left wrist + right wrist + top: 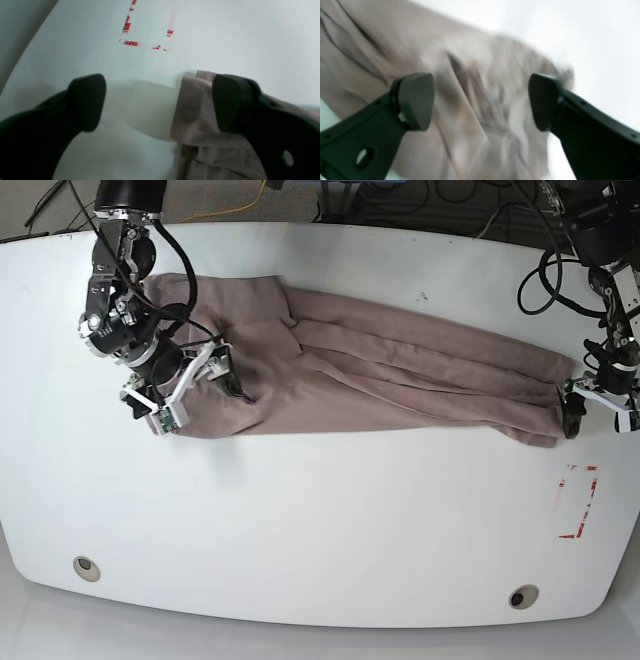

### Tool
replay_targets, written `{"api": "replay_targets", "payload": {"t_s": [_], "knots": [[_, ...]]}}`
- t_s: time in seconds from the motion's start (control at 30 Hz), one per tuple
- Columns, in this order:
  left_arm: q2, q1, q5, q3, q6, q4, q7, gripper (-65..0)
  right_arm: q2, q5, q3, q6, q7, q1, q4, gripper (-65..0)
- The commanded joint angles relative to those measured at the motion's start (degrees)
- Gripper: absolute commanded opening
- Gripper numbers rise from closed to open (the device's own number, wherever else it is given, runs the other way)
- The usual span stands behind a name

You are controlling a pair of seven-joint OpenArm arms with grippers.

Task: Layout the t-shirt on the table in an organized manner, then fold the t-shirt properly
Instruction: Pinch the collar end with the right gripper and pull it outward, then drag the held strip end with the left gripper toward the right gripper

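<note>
One t-shirt (380, 380) is being seen on one white table (330, 530), stretched in a long wrinkled band across the far half of it. Two round grommet holes (86, 567) are being counted along the near edge of the table, and one red tape rectangle (578, 500) is lying near the t-shirt's end, on the side of the left arm.

Two arms are being shown. The right gripper (481, 101) is being held well above the bunched end of the t-shirt, tilted down toward the fabric; its jaws are being kept wide apart, and no cloth is being pinched between them. The fabric under it is blurred.

The left gripper (158, 102) is being held at the opposite end of the t-shirt, some way above the table. Its jaws are also being kept wide; one finger (232, 102) is standing over the t-shirt's edge, the other over bare table beside the t-shirt. Nothing is being gripped.
</note>
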Motion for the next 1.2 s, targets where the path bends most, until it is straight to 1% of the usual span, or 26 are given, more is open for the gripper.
{"api": "replay_targets", "payload": {"t_s": [0.0, 0.07, 0.13, 0.23, 0.27, 0.3, 0.37, 0.4, 0.43, 0.5, 0.53, 0.57, 0.7, 0.87, 0.93, 1.03, 1.17], "knots": [[-1.4, -0.9, -1.0, -0.3, -0.3, 0.8, -1.2, 0.0, -0.2, 0.9, -0.4, 2.4, 3.8, 0.5, -3.4, -9.3], [-1.4, -0.9, -1.0, -0.3, -0.3, 0.8, -1.2, 0.0, -0.7, 0.9, -1.0, 3.2, 5.6, 0.5, -6.0, -12.1], [-1.4, -0.9, -1.0, -0.3, -0.3, 0.9, -1.2, 0.0, -1.3, 0.9, -1.5, 4.1, 7.2, 0.5, -8.4, -17.8], [-1.4, -0.9, -1.0, -0.4, -0.3, 0.9, -1.2, 0.0, -1.9, 0.9, -1.6, 5.4, 9.1, 0.5, -11.0, -32.2], [-1.4, -0.9, -1.0, -0.4, -0.3, 0.9, -1.2, 0.0, -2.3, 0.9, -1.6, 5.8, 9.6, 0.5, -11.7, -39.1], [-1.4, -0.9, -1.0, -0.4, -0.3, 0.9, -1.2, 0.0, -2.6, 0.9, -1.5, 6.0, 9.8, 0.5, -12.0, -44.2], [-1.4, -0.9, -1.0, -0.4, -0.3, 0.9, -1.3, 0.0, -3.0, 0.8, -1.5, 6.0, 10.2, 0.5, -12.8, -58.1], [-1.4, -0.9, -1.0, -0.4, -0.3, 0.9, -1.3, 0.0, -3.0, 0.6, -1.5, 6.1, 10.2, 0.5, -13.1, -63.0], [-1.4, -0.9, -1.0, -0.5, -0.3, 0.9, -1.3, 0.0, -3.0, 0.6, -1.5, 6.1, 10.2, 0.5, -13.5, -65.0], [-1.4, -0.9, -1.1, -0.5, -0.3, 0.9, -1.4, 0.0, -2.9, 0.8, -1.8, 6.1, 10.2, 0.5, -14.1, -65.0], [-1.3, -0.9, -1.1, -0.5, -0.3, 0.9, -1.4, 0.0, -3.0, 0.5, -1.6, 6.1, 10.2, 0.5, -14.2, -63.0], [-1.3, -1.0, -1.1, -0.5, -0.3, 0.8, -1.4, 0.0, -3.1, 0.4, -1.5, 6.1, 10.2, 0.5, -14.3, -62.9], [-0.6, -1.2, -1.1, -0.5, -0.3, 0.8, -1.4, 0.0, -2.8, 0.4, -1.7, 6.2, 10.2, 0.8, -17.1, -65.0], [0.1, -1.2, -1.1, -0.2, -0.4, 0.8, -1.2, 0.0, -2.7, 0.4, -1.6, 6.2, 10.3, 2.0, -20.9, -65.0], [0.2, -1.3, -1.1, 1.0, -1.1, 0.8, -0.6, 0.0, -2.7, 0.4, -1.6, 6.2, 10.4, 2.0, -21.4, -65.0], [0.4, -1.4, -1.1, 2.3, -3.2, 0.8, 1.0, 0.0, -1.9, 0.4, -1.8, 6.2, 11.1, 1.9, -21.5, -65.0], [2.5, -2.5, -1.0, 2.4, -4.1, 0.8, 2.9, 0.0, -1.7, 0.4, -1.8, 6.2, 11.6, 1.8, -21.5, -65.0]]}}
